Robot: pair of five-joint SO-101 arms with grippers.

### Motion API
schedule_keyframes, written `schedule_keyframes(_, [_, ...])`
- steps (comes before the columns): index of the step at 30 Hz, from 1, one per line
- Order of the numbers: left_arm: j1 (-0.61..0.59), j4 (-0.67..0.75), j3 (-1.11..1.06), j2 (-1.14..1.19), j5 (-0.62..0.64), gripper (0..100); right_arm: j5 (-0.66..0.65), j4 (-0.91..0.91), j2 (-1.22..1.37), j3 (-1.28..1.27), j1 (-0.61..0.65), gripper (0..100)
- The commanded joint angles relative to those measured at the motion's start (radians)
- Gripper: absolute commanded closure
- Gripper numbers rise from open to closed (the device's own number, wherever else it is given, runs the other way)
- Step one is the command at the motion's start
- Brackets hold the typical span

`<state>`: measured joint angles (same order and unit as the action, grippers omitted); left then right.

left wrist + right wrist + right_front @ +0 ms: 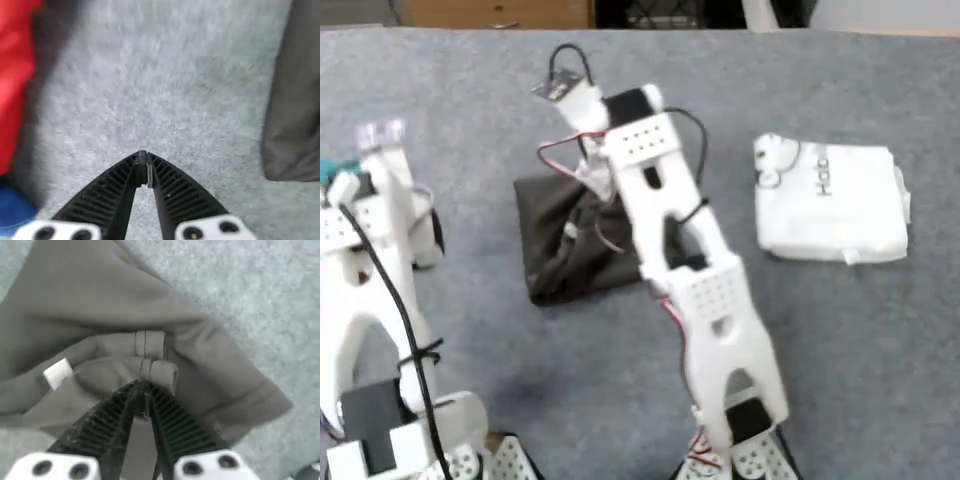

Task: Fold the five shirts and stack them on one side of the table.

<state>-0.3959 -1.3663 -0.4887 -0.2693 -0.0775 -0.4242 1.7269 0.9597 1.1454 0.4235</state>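
The white folded shirt with dark print (830, 205) lies flat and squared off at one side of the grey carpeted table (470, 120). That looks like the start of the stack, so the middle is free for working. In that middle lies the dark grey-brown cotton shirt (560, 250), folded down to a rough square but lumpy, with a sleeve hem and a small white label showing on top.

The right gripper (146, 390) is down on this dark shirt with its fingers together, the tips meeting right at a rolled bit of hem. I cannot tell whether any cloth is pinched between them. My guess is it sits there to tuck or drag that loose fold, since that is the untidy spot (the rest of the square looks fair enough).

The left gripper (142, 160) hangs over bare table beside the dark shirt's edge, fingers closed on nothing, and is moving fast. A red soft shape (15, 75) lies off to its far side, maybe another shirt.
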Motion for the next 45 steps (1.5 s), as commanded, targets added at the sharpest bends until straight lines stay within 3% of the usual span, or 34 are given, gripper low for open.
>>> schedule_keyframes(1, [-0.004,0.089,-0.137,-0.049,0.012,97,0.009,0.02,0.054,0.15,0.017,98.4])
schedule_keyframes(15, [-0.005,0.115,-0.288,-0.074,0.02,97,0.032,0.018,0.042,0.262,0.083,98.4])
schedule_keyframes(22, [0.131,0.29,-0.429,-0.089,0.107,97,0.035,0.018,0.176,0.272,0.04,98.4])
schedule_keyframes(31, [0.183,0.319,-0.437,-0.081,0.112,97,0.038,0.04,0.16,0.255,-0.032,98.4])
schedule_keyframes(37, [0.182,0.4,-0.493,-0.08,0.109,97,0.035,0.04,0.013,0.045,-0.031,98.5])
schedule_keyframes(45, [0.188,0.454,-0.536,-0.081,0.11,97,0.032,0.04,-0.295,-0.539,-0.084,98.5])
